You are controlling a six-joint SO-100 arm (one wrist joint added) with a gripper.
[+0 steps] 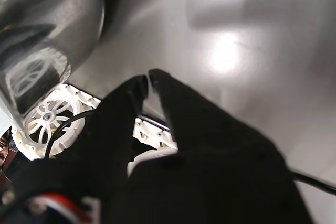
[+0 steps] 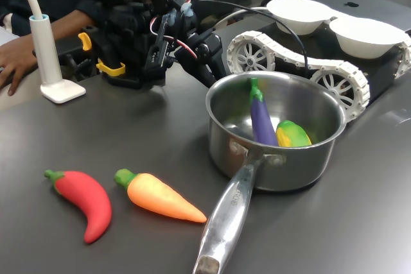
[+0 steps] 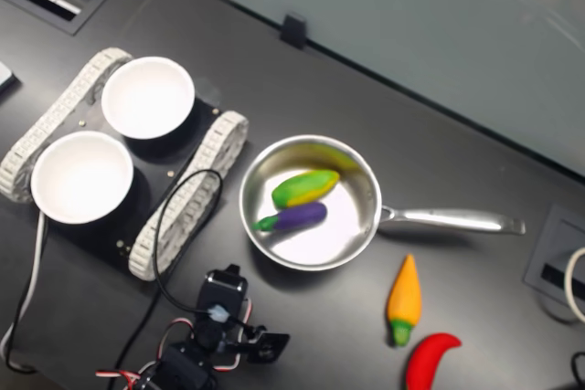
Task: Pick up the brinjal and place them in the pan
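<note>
Wrist view: black gripper (image 1: 148,77) with tips nearly touching, clenched on nothing, over grey table (image 1: 262,77); pan (image 1: 47,30) wall alongside.

First exterior view: brinjal (image 2: 262,120) lying inside pan (image 2: 282,158), beside yellow-green vegetable (image 2: 293,134). Carrot (image 2: 157,196) and red chilli (image 2: 83,200) on table. No readable writing.

Second exterior view: brinjal (image 3: 294,217) in pan (image 3: 352,226); two white bowls (image 3: 146,98) on tracked vehicle (image 3: 187,207).
</note>
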